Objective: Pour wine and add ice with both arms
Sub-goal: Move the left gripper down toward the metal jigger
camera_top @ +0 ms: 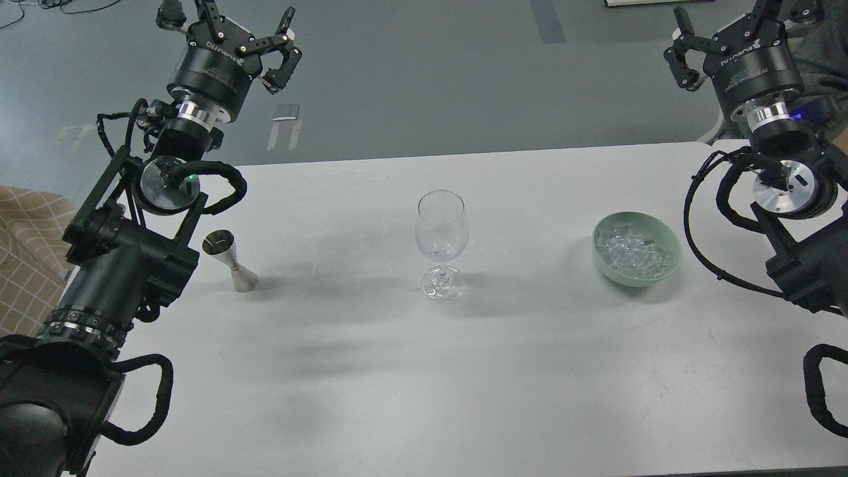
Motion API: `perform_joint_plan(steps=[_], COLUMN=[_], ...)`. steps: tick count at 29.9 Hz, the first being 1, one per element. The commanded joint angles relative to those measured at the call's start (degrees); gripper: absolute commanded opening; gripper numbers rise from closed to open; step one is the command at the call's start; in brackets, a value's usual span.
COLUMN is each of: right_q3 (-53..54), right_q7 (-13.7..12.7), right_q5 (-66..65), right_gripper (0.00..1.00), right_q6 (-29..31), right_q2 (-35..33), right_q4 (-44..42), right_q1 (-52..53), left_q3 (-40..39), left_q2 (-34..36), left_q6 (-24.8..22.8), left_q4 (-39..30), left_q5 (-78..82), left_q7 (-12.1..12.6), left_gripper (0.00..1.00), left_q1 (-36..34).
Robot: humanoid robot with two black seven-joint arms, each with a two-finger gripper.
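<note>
A clear stemmed wine glass (pixel 442 232) stands upright at the middle of the white table (pixel 424 384) and looks empty. A small steel jigger (pixel 232 262) stands to its left; no wine shows in it from here. A pale green bowl (pixel 668 265) to the right holds several clear ice cubes (pixel 629 250). My left gripper (pixel 228 20) is open and empty, raised beyond the table's far left edge, above and behind the jigger. My right gripper (pixel 735 23) is open and empty, raised beyond the far right corner, behind the bowl.
A tan checked cloth (pixel 26 245) lies off the table's left edge. Grey floor lies past the far edge. My left forearm (pixel 126 265) is close beside the jigger. A person's grey sleeve (pixel 825 59) shows at the top right.
</note>
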Motion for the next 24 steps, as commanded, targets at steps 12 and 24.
perform_joint_plan(steps=[12,24], right_q3=[-2.5,-3.5], right_q7=[0.1,0.1], right_q5=[-0.1,-0.1], right_gripper=[1.0,1.0], right_q6=[0.3,0.4], right_q2=[0.2,0.1], right_q4=[-0.3,-0.3], right_q1=[0.0,0.3], left_q3=[0.6,0.7], left_q2=[0.0,0.0], left_q6=[2.9,3.5], left_q4=[0.1,0.0], left_q5=[0.9,1.3], left_q7=[-0.2,0.5], left_gripper=[0.98,0.99], left_q1=[0.7,1.1])
